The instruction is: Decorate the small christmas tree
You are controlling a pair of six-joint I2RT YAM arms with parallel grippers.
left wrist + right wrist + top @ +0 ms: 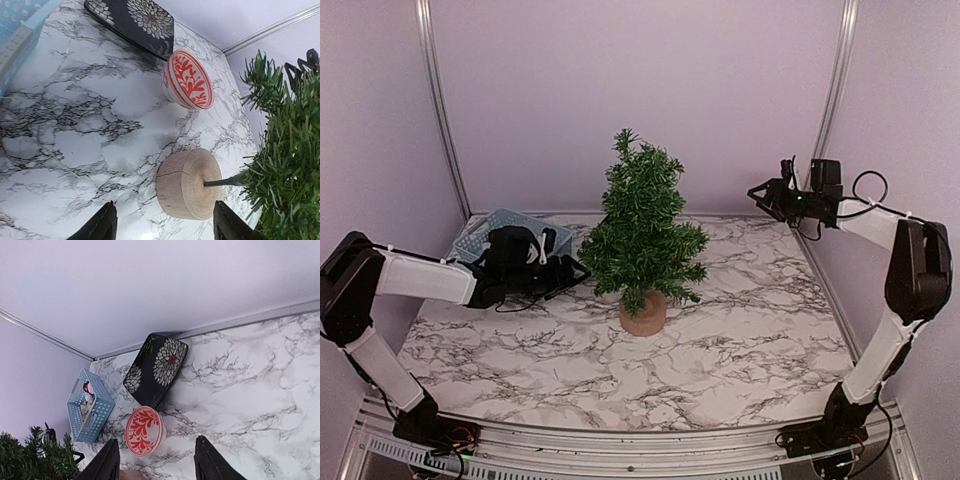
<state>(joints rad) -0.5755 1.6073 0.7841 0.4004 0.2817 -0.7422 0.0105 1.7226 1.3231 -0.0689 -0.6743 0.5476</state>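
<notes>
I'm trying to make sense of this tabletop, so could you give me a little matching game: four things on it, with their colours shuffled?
Things:
1. tree
2. bowl
3. plate
4. basket

Colours:
A. light blue
B. red and white
C. green
D. black with white flowers

Pairs: 1-C, 2-B, 3-D, 4-A

We log white tubular left arm (420, 280) and right arm (880, 225), black joint housings (918, 268), looped black cables (868, 180), black tapered fingers (102, 227).

Green tree (642, 225), white-and-grey marbled table (720, 350)
</notes>
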